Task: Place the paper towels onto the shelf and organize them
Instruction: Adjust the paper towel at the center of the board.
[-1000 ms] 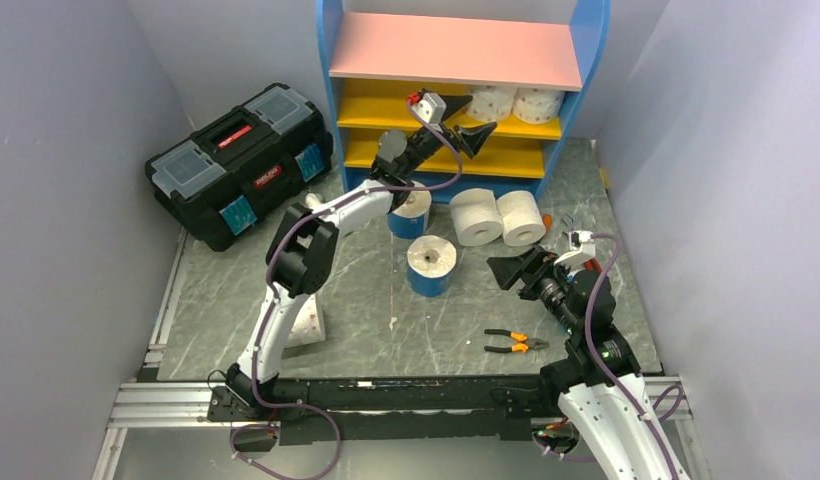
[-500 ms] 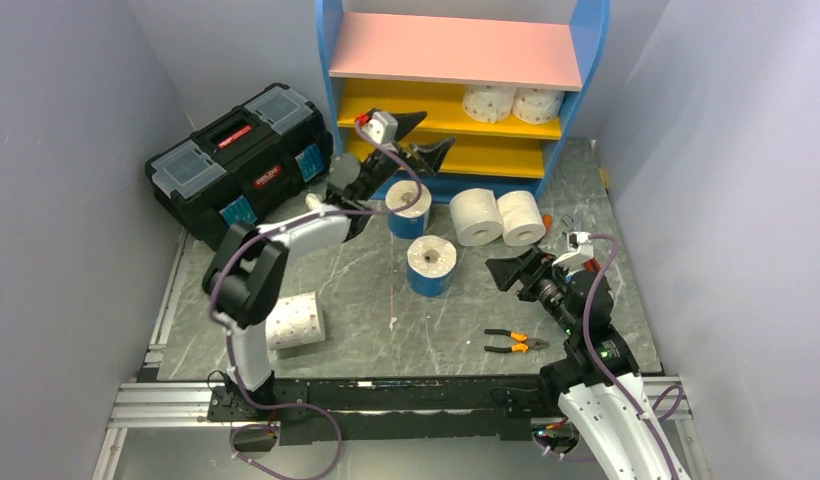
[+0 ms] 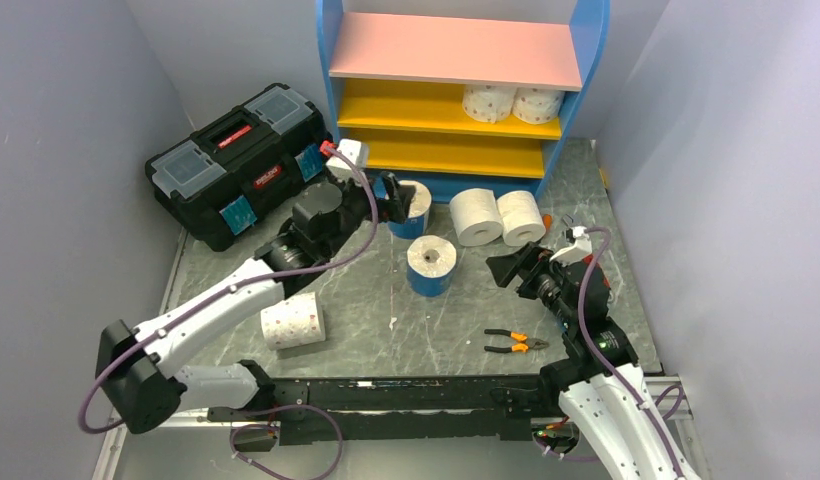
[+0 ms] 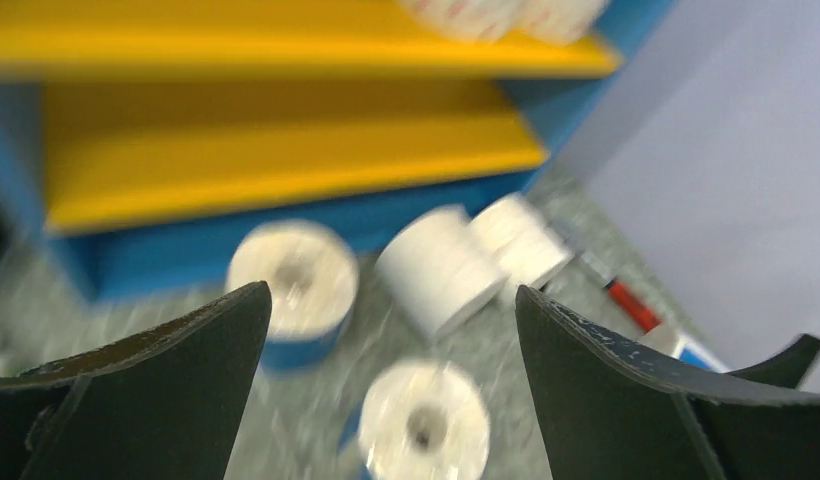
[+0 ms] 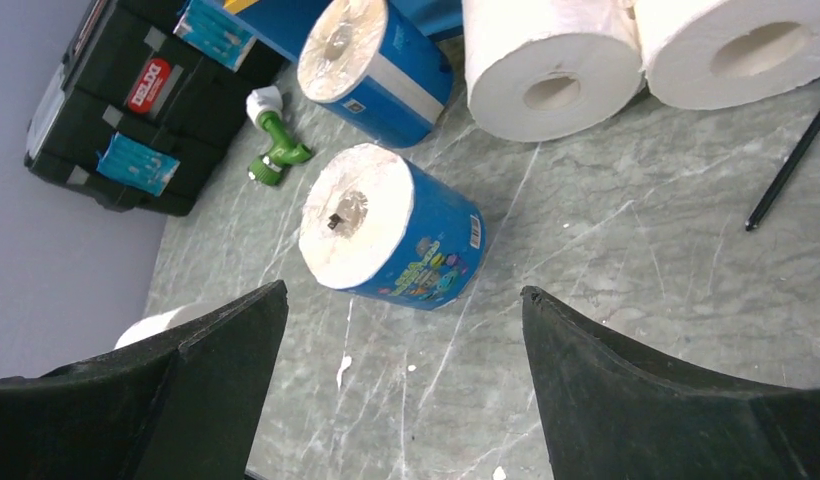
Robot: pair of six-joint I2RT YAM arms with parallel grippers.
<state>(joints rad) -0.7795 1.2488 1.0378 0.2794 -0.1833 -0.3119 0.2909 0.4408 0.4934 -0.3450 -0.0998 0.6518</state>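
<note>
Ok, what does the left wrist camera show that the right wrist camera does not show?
Only the left wrist view, though blurred: the yellow shelf boards, with two rolls on the upper one. Only the right wrist view: the black toolbox and a small green fitting beside it. Both views share the two blue-wrapped rolls and the two plain white rolls lying side by side.

Left wrist view motion-blurred, shelf (image 4: 286, 150) smeared, upper shelf rolls cut by top edge, toolbox (image 5: 116, 110) cropped
</note>
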